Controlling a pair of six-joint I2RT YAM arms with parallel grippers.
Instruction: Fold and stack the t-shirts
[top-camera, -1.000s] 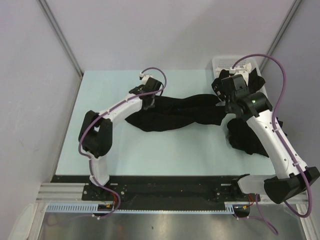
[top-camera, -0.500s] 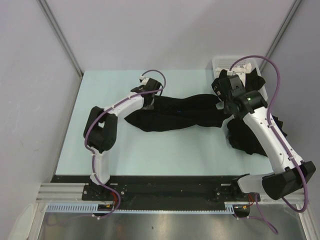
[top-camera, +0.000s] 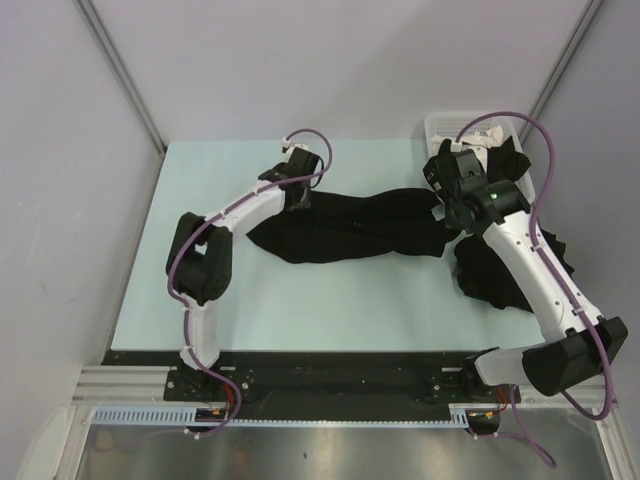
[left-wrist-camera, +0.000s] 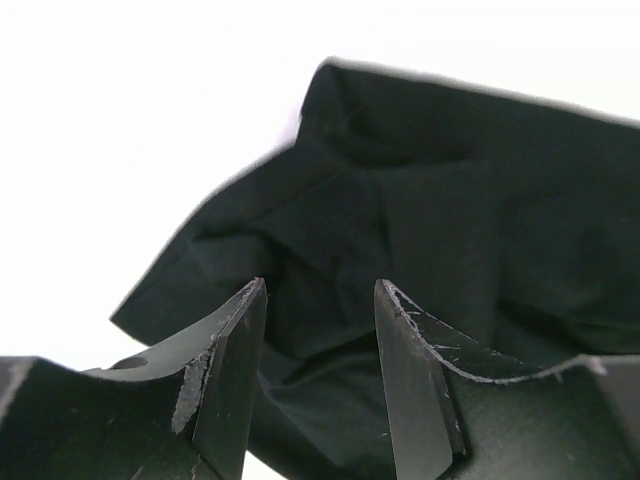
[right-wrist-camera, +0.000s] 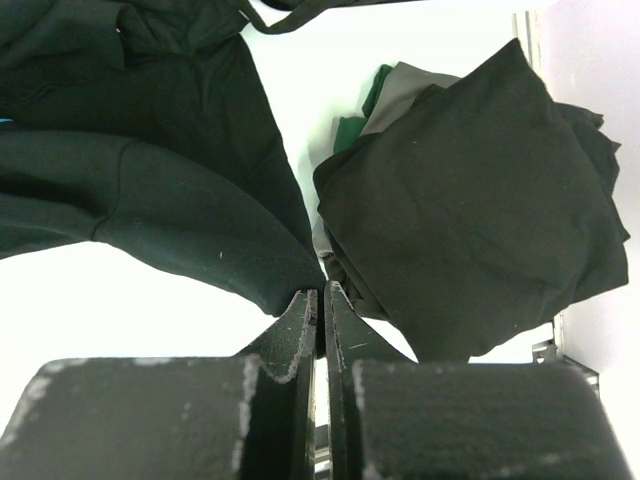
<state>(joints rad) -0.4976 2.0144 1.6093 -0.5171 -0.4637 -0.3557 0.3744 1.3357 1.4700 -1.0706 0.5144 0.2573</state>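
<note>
Your left claw (left-wrist-camera: 320, 295): jaws apart, shirt (left-wrist-camera: 450, 220) just ahead, under the gap. Your right claw (right-wrist-camera: 322, 295): pressed together on that shirt's hem; folded pile (right-wrist-camera: 470, 200) just right.

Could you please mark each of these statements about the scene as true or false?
1. The left claw is open over the shirt. True.
2. The right claw is open. False: it is shut on the shirt's edge.
3. A folded stack lies on the right side of the table. True.
4. The shirt lies in the basket. False: it is stretched across the table between the two claws.
</note>
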